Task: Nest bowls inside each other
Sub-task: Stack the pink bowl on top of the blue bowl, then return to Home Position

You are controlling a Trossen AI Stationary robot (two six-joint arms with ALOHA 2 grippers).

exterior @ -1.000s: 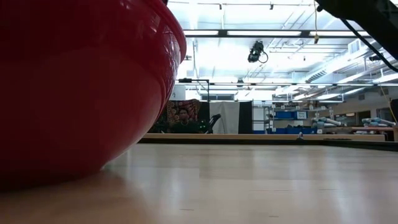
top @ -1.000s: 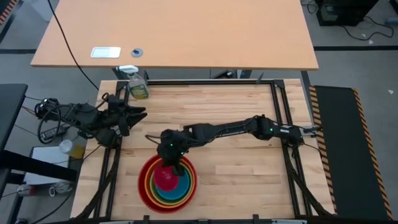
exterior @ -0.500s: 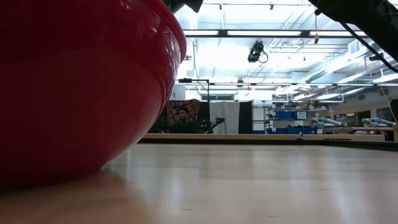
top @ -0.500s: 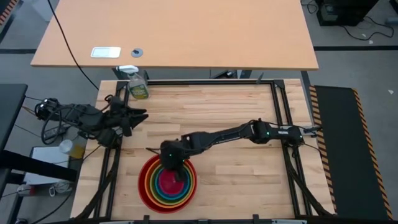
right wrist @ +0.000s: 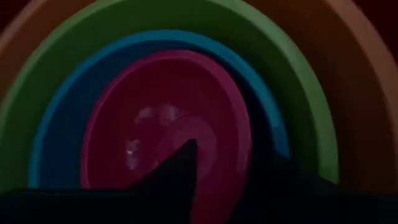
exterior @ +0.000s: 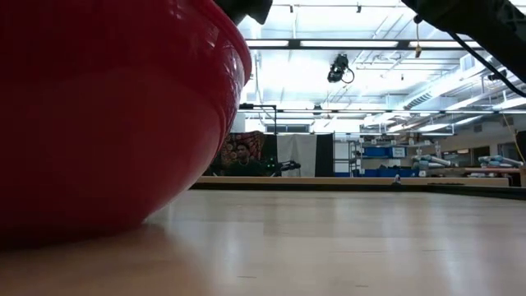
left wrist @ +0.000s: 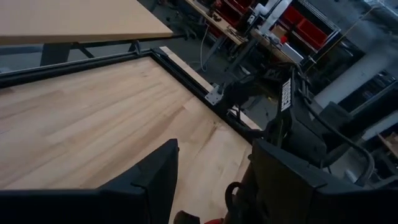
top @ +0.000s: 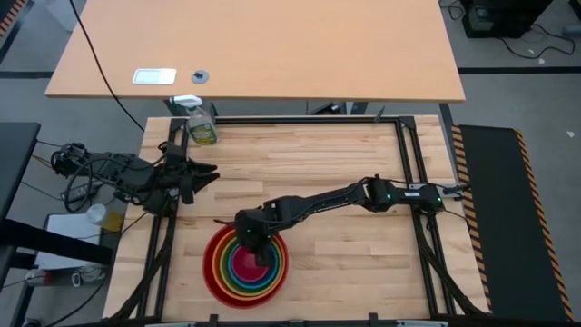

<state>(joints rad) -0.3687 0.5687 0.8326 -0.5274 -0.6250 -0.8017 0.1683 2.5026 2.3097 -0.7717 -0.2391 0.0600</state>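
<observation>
Several bowls sit nested near the table's front edge: a red outer bowl [top: 210, 272] [exterior: 99, 123], then orange, green and blue [right wrist: 59, 130], with a pink bowl [top: 243, 266] [right wrist: 143, 118] innermost. My right gripper [top: 255, 245] [right wrist: 227, 158] reaches slanting down into the stack, open, with its fingers on either side of the pink bowl's rim. My left gripper [top: 201, 174] [left wrist: 214, 180] waits open at the table's left edge, above the wood. My right gripper has one finger [right wrist: 180, 171] inside the pink bowl and the other [right wrist: 273, 186] outside its rim [right wrist: 247, 146], over the blue bowl. The fingers come slanting down from the far right. Whether either finger touches the rim I cannot tell. The pink bowl rests in the blue one.
A spray bottle [top: 201, 125] stands at the table's far left corner. A black frame rail [top: 300, 120] runs around the tabletop. Bare wood [top: 363, 263] lies to the right of the bowls. A person [exterior: 242, 156] sits in the room far behind the table.
My right gripper has gone down and a little toward the table's near edge, into the stack. The pink bowl, which stood tilted above the blue bowl, now sits level inside it.
</observation>
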